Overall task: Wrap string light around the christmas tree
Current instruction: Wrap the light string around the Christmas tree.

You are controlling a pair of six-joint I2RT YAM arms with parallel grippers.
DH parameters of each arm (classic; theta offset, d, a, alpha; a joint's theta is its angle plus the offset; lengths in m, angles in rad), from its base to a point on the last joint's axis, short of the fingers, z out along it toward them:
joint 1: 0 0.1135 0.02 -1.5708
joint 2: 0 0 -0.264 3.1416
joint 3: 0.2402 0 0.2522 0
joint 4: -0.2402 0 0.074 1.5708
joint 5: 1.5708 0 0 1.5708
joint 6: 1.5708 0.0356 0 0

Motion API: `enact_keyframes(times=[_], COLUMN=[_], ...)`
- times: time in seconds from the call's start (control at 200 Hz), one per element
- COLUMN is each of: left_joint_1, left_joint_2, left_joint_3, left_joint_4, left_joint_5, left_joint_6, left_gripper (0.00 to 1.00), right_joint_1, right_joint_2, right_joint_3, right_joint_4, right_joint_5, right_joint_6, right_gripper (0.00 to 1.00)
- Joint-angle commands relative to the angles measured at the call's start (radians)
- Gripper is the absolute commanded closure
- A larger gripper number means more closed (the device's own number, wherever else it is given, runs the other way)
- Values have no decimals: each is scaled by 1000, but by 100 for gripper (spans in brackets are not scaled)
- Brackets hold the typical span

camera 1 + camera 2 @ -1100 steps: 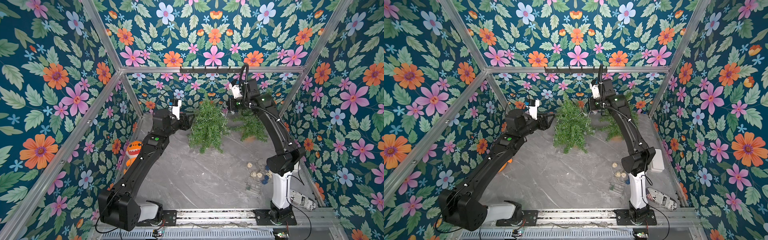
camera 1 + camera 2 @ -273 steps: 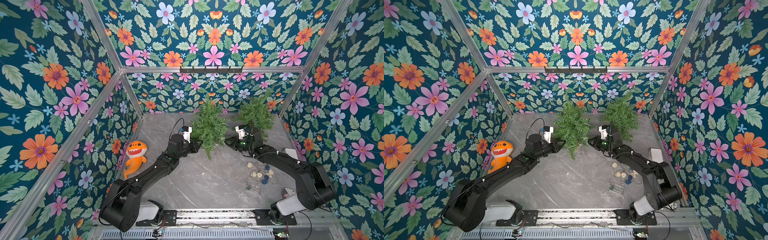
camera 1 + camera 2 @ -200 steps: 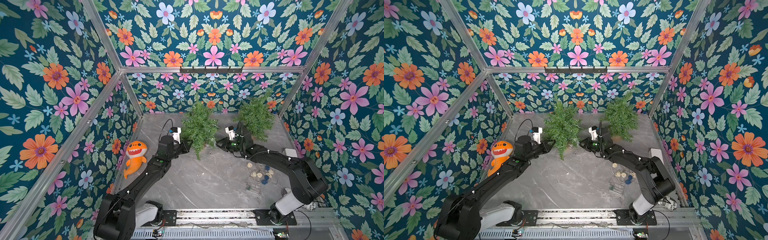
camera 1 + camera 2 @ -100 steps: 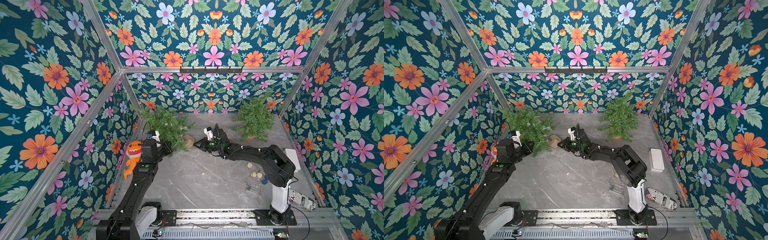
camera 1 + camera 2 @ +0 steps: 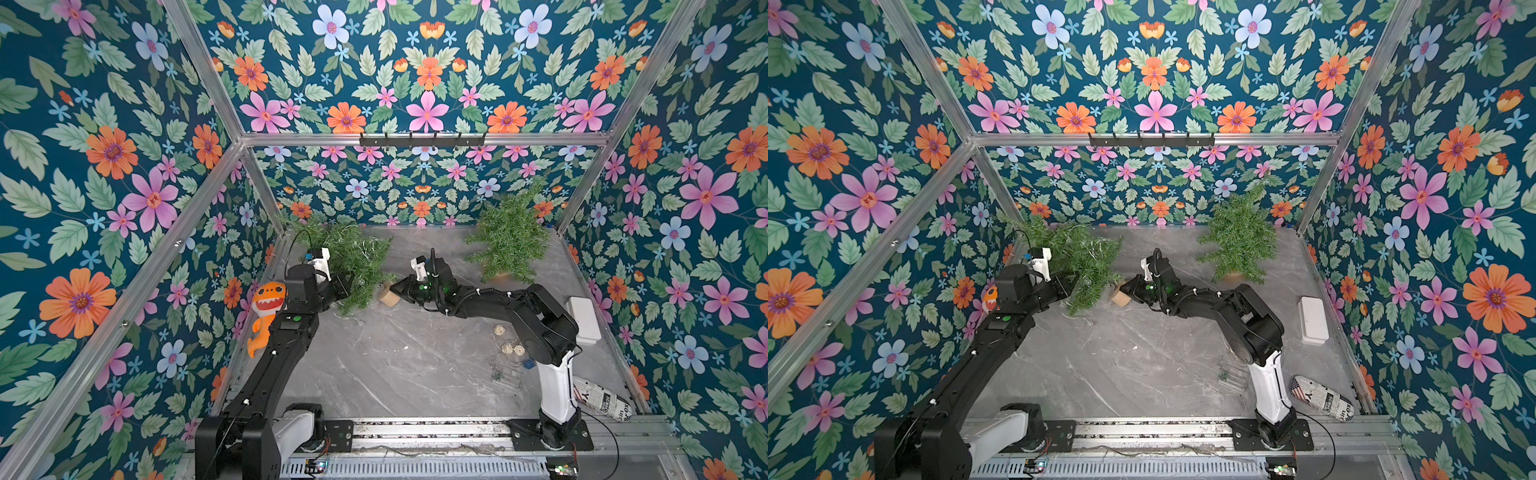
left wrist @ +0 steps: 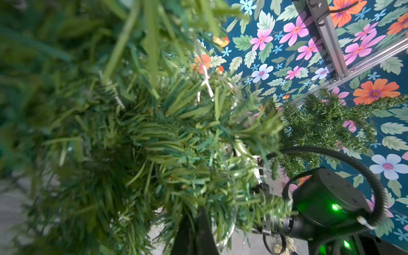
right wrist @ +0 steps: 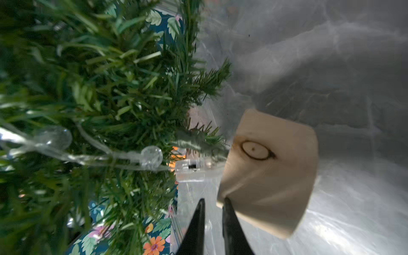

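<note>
Clearly, in both top views the christmas tree lies tipped in the far left corner of the table, with my left gripper buried in its branches and my right gripper at its wooden base. From the left wrist, my fingers sit together among the needles, clamped on the tree as I judge. From the right wrist, the string light already threads the branches and my jaws stand slightly apart beside the base, so I judge the wrapping well along, with standing the tree up left.

Table centre lies free; tilted christmas tree blocks the far-left corner.
</note>
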Motion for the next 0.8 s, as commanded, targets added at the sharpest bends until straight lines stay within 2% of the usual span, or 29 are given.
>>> enact_keyframes(times=[0.0,0.08,0.135,0.315,0.44,0.795], left_joint_1=[-11,-26,-36,-82,-112,-112], left_joint_2=[2,11,19,45,47,-10], left_joint_3=[19,35,44,58,64,-10], left_joint_4=[62,65,68,86,63,-36], left_joint_5=[29,25,25,23,6,-49], left_joint_6=[24,26,26,30,45,74], left_gripper=[100,100,100,100,100,100], right_joint_1=[-4,-2,3,11,22,39], right_joint_2=[31,43,39,76,114,234], right_joint_3=[44,56,45,17,61,185], right_joint_4=[-43,-71,-83,-15,-9,-2], right_joint_5=[20,25,36,40,39,28], right_joint_6=[-27,-24,-21,39,50,86], right_gripper=[68,58,56,56,57,58])
